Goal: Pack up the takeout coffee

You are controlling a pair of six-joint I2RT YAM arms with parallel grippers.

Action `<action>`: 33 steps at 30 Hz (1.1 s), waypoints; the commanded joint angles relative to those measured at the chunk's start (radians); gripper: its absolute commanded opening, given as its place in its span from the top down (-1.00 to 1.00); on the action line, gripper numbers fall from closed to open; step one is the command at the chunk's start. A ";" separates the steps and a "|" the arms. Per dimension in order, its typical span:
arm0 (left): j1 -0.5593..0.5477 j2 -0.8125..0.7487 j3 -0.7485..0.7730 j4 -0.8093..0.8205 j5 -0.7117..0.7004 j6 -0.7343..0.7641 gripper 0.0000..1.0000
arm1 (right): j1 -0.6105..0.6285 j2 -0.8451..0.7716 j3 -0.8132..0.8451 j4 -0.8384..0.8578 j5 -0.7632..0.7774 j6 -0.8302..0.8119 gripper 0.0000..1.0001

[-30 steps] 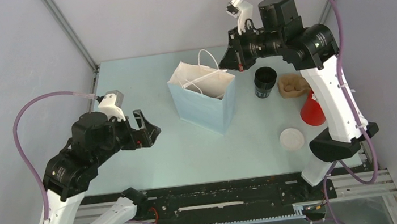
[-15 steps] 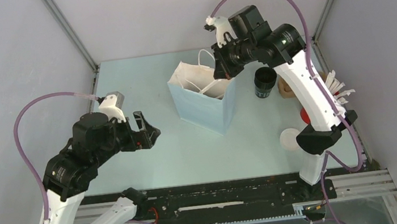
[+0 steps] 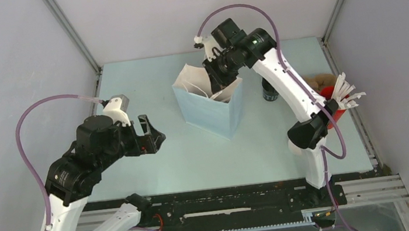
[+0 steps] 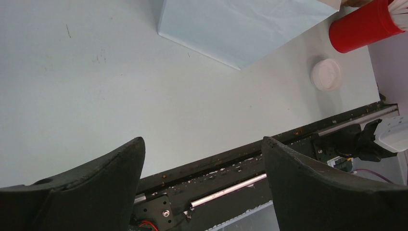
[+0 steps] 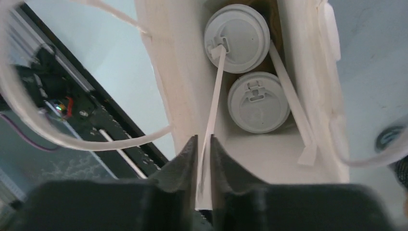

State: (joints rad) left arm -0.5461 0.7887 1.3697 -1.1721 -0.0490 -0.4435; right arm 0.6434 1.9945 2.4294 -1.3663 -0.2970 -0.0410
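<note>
Over the open bag (image 3: 209, 114) | right hand (image 5: 203, 144) clenched on a straw (image 5: 215, 91), tip above two lidded cups (image 5: 259, 102) inside | straw light, thin, bendy: pinch near its end | left hand (image 4: 202, 154) released.

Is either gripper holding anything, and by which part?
The right gripper pinches a flat white stick near its upper end, its lower end at a cup lid inside the paper bag. The left gripper is open, empty.
</note>
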 commanded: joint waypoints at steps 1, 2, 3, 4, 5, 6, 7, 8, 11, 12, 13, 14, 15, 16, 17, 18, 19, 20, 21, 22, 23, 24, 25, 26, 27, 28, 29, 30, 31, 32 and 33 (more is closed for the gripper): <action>0.008 0.006 0.054 0.005 -0.011 0.017 -0.90 | 0.021 0.039 0.127 -0.002 0.043 0.029 0.33; 0.008 0.007 0.054 0.004 -0.010 0.017 -0.90 | 0.018 0.050 0.166 0.000 0.034 0.035 0.22; 0.008 0.009 0.055 0.006 -0.009 0.015 -0.90 | 0.012 0.053 0.189 0.013 0.016 0.070 0.12; 0.008 0.011 0.055 0.008 -0.009 0.014 -0.90 | 0.003 0.045 0.188 0.042 0.005 0.105 0.02; 0.008 0.010 0.054 0.010 -0.009 0.014 -0.90 | -0.010 0.024 0.169 0.076 -0.004 0.141 -0.04; 0.008 0.010 0.054 0.013 -0.009 0.012 -0.90 | -0.032 -0.003 0.133 0.119 -0.031 0.179 -0.04; 0.008 0.012 0.055 0.014 -0.009 0.010 -0.90 | -0.056 -0.036 0.087 0.160 -0.060 0.214 -0.05; 0.008 0.012 0.056 0.016 -0.009 0.009 -0.90 | -0.081 -0.072 0.038 0.192 -0.077 0.247 -0.05; 0.008 0.011 0.057 0.018 -0.011 0.008 -0.90 | -0.141 -0.170 -0.080 0.236 -0.098 0.277 -0.03; 0.008 0.011 0.058 0.019 -0.010 0.007 -0.90 | -0.147 -0.183 -0.091 0.209 -0.080 0.269 -0.04; 0.008 0.011 0.057 0.021 -0.009 0.007 -0.89 | -0.146 -0.190 -0.091 0.174 -0.041 0.257 -0.05; 0.008 0.009 0.056 0.022 -0.011 0.006 -0.89 | -0.142 -0.196 -0.088 0.134 -0.014 0.249 -0.07; 0.008 0.009 0.057 0.022 -0.011 0.006 -0.89 | -0.135 -0.208 -0.092 0.110 0.035 0.250 -0.09; 0.008 0.009 0.057 0.022 -0.011 0.008 -0.90 | -0.123 -0.225 -0.105 0.097 0.076 0.257 -0.10; 0.008 0.010 0.056 0.023 -0.010 0.010 -0.90 | -0.114 -0.245 -0.121 0.097 0.118 0.270 -0.10; 0.008 0.012 0.056 0.022 -0.006 0.011 -0.90 | -0.110 -0.271 -0.143 0.102 0.139 0.298 -0.07; 0.008 0.014 0.055 0.023 -0.002 0.013 -0.90 | -0.107 -0.297 -0.175 0.113 0.142 0.347 0.00; 0.008 0.017 0.057 0.023 0.002 0.014 -0.90 | -0.101 -0.323 -0.215 0.126 0.143 0.383 0.04; 0.008 0.019 0.058 0.023 0.005 0.018 -0.89 | -0.096 -0.350 -0.263 0.135 0.159 0.427 0.05; 0.008 0.021 0.061 0.024 0.009 0.019 -0.89 | -0.088 -0.374 -0.307 0.139 0.179 0.456 0.04; 0.008 0.022 0.061 0.024 0.009 0.021 -0.89 | -0.080 -0.398 -0.347 0.146 0.188 0.474 0.02; 0.008 0.022 0.061 0.024 0.010 0.022 -0.89 | -0.072 -0.418 -0.384 0.156 0.202 0.496 0.02; 0.008 0.021 0.059 0.025 0.013 0.023 -0.89 | -0.067 -0.433 -0.414 0.165 0.214 0.515 0.01; 0.008 0.022 0.056 0.027 0.017 0.023 -0.89 | -0.062 -0.446 -0.454 0.183 0.210 0.526 0.00; 0.008 0.022 0.054 0.027 0.021 0.024 -0.89 | -0.057 -0.454 -0.477 0.203 0.205 0.533 -0.01; 0.008 0.022 0.053 0.030 0.025 0.025 -0.89 | -0.051 -0.453 -0.489 0.215 0.216 0.537 -0.02; 0.008 0.024 0.052 0.031 0.028 0.027 -0.89 | -0.046 -0.449 -0.494 0.223 0.230 0.536 -0.02; 0.008 0.025 0.054 0.031 0.030 0.029 -0.89 | -0.042 -0.443 -0.494 0.231 0.239 0.532 -0.01; 0.009 0.025 0.055 0.030 0.031 0.030 -0.89 | -0.042 -0.434 -0.494 0.237 0.249 0.530 0.01; 0.008 0.025 0.056 0.030 0.032 0.031 -0.89 | -0.042 -0.428 -0.497 0.251 0.258 0.531 0.04; 0.008 0.023 0.056 0.030 0.031 0.031 -0.89 | -0.041 -0.421 -0.498 0.262 0.260 0.532 0.05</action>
State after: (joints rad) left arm -0.5461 0.8074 1.3746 -1.1702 -0.0399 -0.4355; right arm 0.5911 1.5665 1.9316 -1.1969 -0.0937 0.4480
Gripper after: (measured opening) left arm 0.946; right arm 0.488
